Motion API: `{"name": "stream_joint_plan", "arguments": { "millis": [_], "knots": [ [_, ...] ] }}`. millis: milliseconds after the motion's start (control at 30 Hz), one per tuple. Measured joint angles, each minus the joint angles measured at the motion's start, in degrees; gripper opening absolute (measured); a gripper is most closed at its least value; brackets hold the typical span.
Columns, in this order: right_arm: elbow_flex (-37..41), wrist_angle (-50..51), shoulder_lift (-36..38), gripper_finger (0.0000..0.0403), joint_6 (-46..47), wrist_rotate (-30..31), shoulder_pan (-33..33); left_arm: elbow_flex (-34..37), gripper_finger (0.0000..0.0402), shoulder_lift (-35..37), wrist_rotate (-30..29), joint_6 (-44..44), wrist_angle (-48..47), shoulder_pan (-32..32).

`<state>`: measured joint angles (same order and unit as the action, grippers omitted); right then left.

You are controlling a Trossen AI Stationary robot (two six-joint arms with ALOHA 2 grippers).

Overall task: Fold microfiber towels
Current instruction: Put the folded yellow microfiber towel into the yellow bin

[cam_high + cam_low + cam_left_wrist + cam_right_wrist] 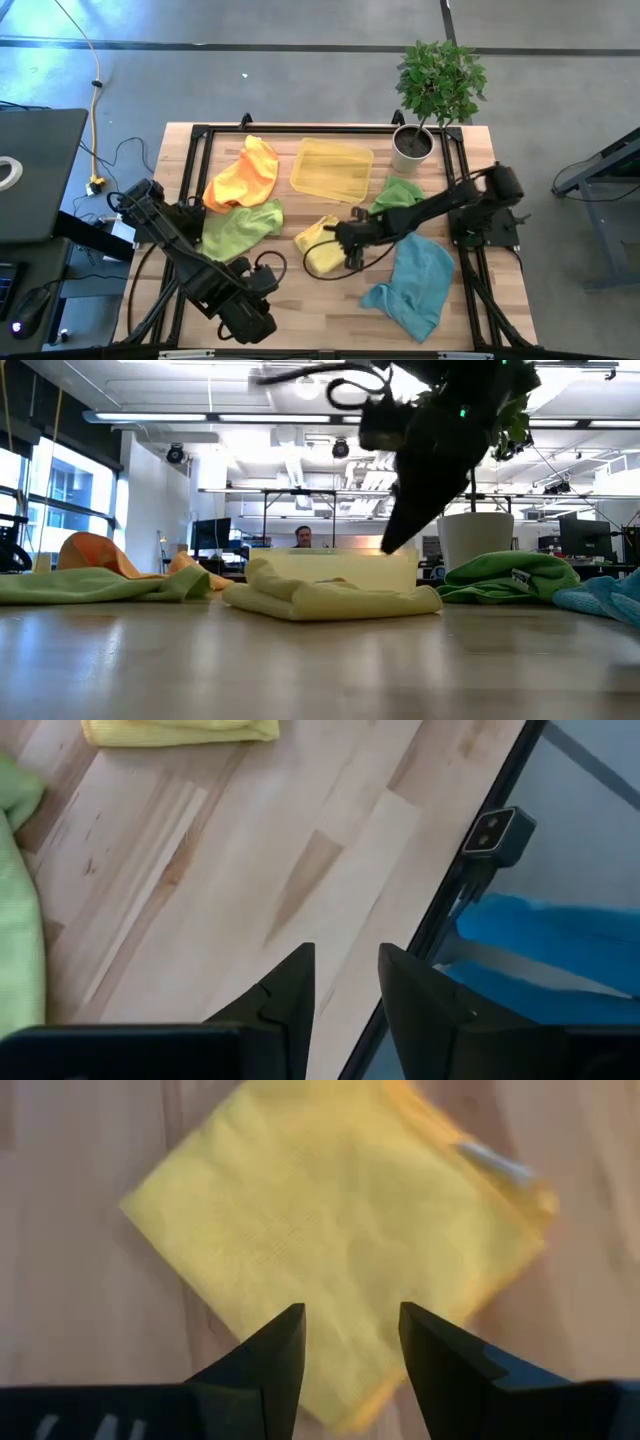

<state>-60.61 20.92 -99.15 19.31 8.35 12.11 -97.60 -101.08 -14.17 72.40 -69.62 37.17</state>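
Towels lie scattered across the wooden tabletop [330, 300], none of them in the shallow yellow tray [332, 168], which sits near the back edge with nothing visible inside it. Beside the tray, at the back right corner, a white pot [411, 148] holds a leafy green plant [440, 80].

The yellow towel [322, 243] is folded into a neat square near the middle of the tabletop. The right gripper [348, 1342] hangs directly above it with its two fingers parted and nothing between them; from the low camera the arm stands clear above the cloth, not touching.

The orange towel [245, 172] lies crumpled at the back left, just left of the tray, and one light green towel [240, 226] is spread in front of it, their edges meeting. The second light green towel [398, 193] is bunched under the right arm, near the pot. The teal blue towel [413, 283] lies loose toward the front right.

The left gripper [345, 982] waits near the front edge, over bare wood, its fingers a narrow gap apart and holding nothing.
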Motion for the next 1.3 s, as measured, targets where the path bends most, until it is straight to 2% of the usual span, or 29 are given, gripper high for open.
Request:
{"name": "stream_joint_plan", "arguments": {
  "millis": [100,200,300,433,533,700,967,1300],
  "knots": [
    [1.58,3.11,3.46,0.0156,2.3,0.1,-1.36,0.0,0.0101,0.0,0.06,-0.02,-0.05,-0.85],
    [4.89,-0.29,6.34,0.0156,4.81,-0.24,-3.18,0.0,0.0102,0.0,0.05,0.18,-0.04,-2.02],
    [12.05,-9.73,7.29,0.0156,8.98,-5.22,-6.25,0.0,0.0101,0.0,-0.07,1.25,0.0,-3.14],
    [21.15,-29.01,7.8,0.0156,17.87,-11.65,-10.21,0.0,0.0101,0.0,-0.08,2.79,0.02,-4.36],
    [24.78,-34.97,7.66,0.0156,19.72,-12.9,-11.61,0.0,0.0102,0.0,-0.08,4.29,0.02,-5.14],
    [25.86,-35.05,7.65,0.0167,19.39,-13.41,-12.16,0.0,0.0102,0.0,0.01,6.98,0.02,-6.03],
    [25.76,-36.48,6.36,0.0213,21.36,-13.39,-12.05,0.0,0.0101,-0.02,0.91,8.37,0.02,-6.19],
    [23.82,-46.02,-2.62,0.0216,30.29,-14.07,-8.62,0.0,0.0101,-0.02,5.37,-1.35,-0.86,-7.34]
  ]
}}
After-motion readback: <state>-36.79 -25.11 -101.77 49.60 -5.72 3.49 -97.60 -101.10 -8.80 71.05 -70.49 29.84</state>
